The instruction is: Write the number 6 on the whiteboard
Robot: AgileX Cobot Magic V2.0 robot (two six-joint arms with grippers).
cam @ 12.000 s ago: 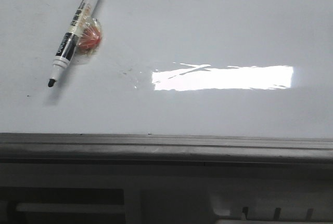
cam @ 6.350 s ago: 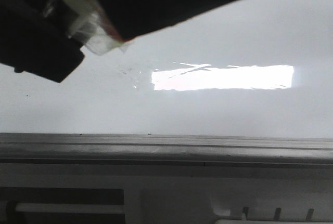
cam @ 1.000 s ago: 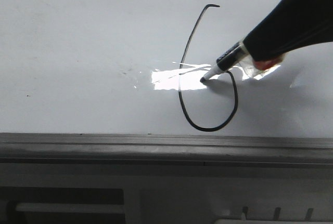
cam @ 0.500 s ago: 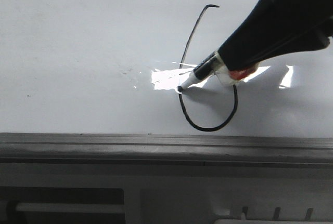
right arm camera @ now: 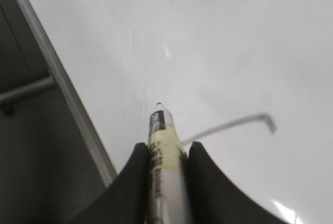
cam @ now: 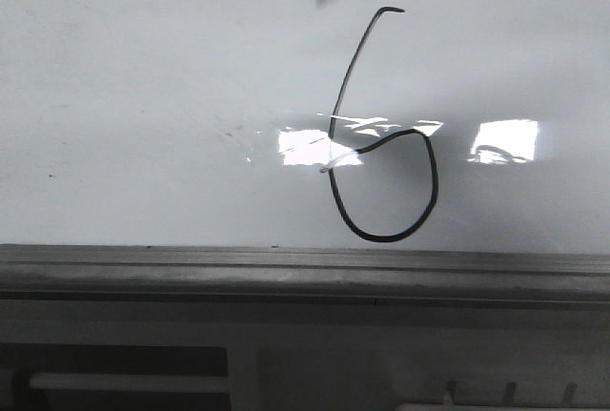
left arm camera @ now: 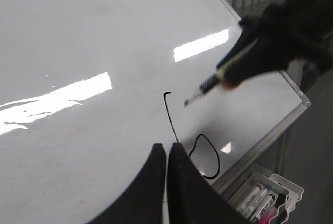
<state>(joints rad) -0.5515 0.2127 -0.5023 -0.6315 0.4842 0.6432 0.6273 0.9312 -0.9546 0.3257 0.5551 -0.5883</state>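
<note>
Plainly, nearest the robot runs the grey frame strip (cam: 305, 260) of the whiteboard (cam: 143, 77), and just beyond it sits the one number 6 (cam: 381, 182), its loop close to the strip and its long stem slanting away toward one o'clock to a small hooked top. Farther out, the right gripper (right arm camera: 165, 154) is clamped on the single marker (right arm camera: 164, 146), whose tip hangs clear of the board near the hook, so the figure lies toward six o'clock from it. The left gripper (left arm camera: 167, 154) has its fingers pressed together on nothing, off to the side, away from the 6.
</note>
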